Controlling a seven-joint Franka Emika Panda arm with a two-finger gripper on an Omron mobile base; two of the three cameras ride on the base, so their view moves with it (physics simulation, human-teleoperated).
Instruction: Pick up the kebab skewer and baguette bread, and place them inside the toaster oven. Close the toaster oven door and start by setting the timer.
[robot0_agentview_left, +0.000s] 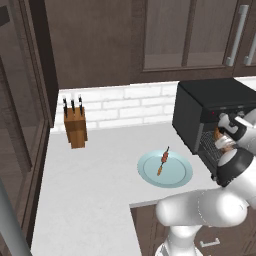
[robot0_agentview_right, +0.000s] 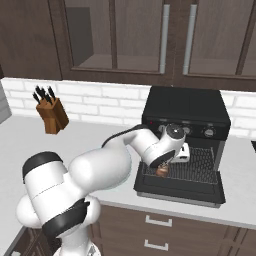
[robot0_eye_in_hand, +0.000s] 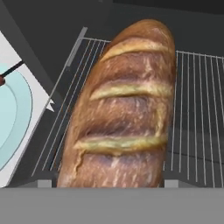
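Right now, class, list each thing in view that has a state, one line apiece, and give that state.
toaster oven: open
toaster oven door: dropped flat
baguette bread: on the oven's wire rack, between the jaws
kebab skewer: lying on the plate
knives: stowed in their block
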